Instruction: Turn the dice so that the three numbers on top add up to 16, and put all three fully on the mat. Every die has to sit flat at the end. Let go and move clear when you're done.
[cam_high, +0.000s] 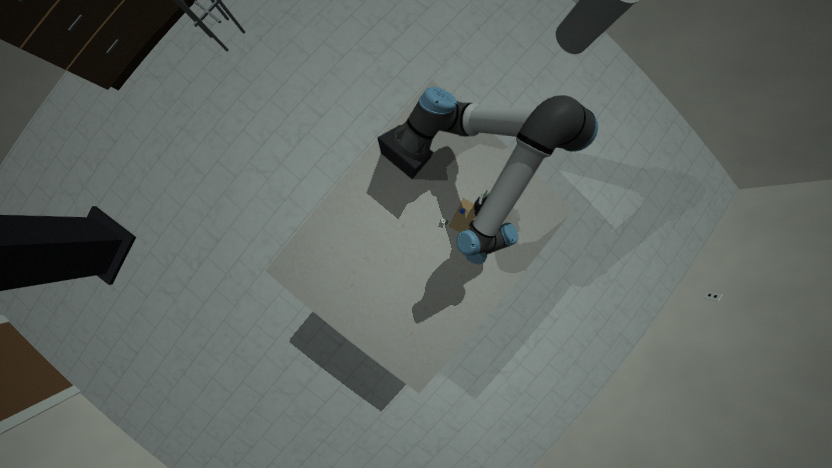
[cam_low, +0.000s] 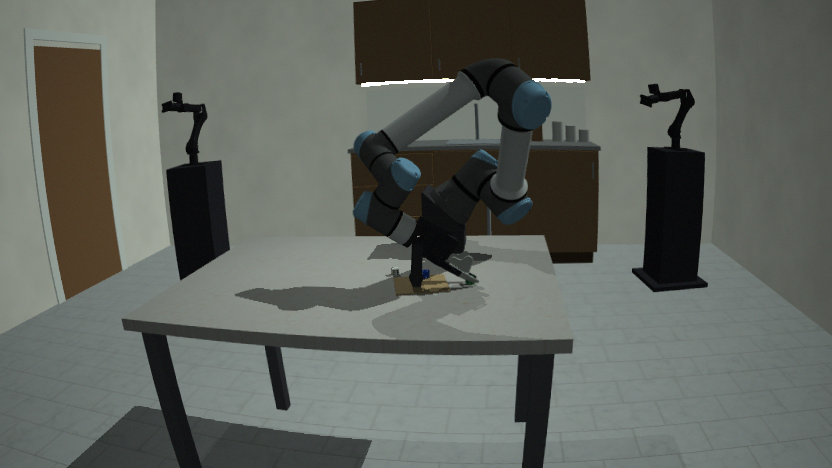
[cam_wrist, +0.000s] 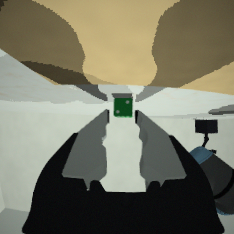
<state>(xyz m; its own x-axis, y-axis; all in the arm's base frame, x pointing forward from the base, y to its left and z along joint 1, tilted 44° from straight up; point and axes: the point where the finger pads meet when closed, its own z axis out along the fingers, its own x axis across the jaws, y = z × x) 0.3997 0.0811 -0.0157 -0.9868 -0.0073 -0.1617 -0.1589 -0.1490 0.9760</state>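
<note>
I'm seeing the fingers (cam_high: 482, 199) (cam_low: 472, 280) standing slightly open, holding nothing, with narrow gaps showing either side of the green die (cam_low: 468, 282) (cam_wrist: 123, 107) at their tips. That die is sitting off the tan mat (cam_high: 459, 224) (cam_low: 436, 284) (cam_wrist: 120, 40), near its edge, while the blue die (cam_high: 463, 211) (cam_low: 425, 273) is resting on the mat and the white die (cam_high: 442, 222) (cam_low: 395, 271) is lying just beside it on the surface (cam_high: 349, 261) (cam_low: 290, 267).

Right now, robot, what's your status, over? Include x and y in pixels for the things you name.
Gripper (cam_high: 483, 198) (cam_low: 470, 279) (cam_wrist: 122, 110) slightly open, green die (cam_low: 469, 283) (cam_wrist: 123, 107) between fingertips, gap each side. Blue die (cam_high: 462, 211) (cam_low: 426, 273) on mat (cam_high: 460, 224) (cam_low: 437, 285) (cam_wrist: 120, 40); white die (cam_high: 442, 222) (cam_low: 395, 271) off it. Nothing visibly blocking.
</note>
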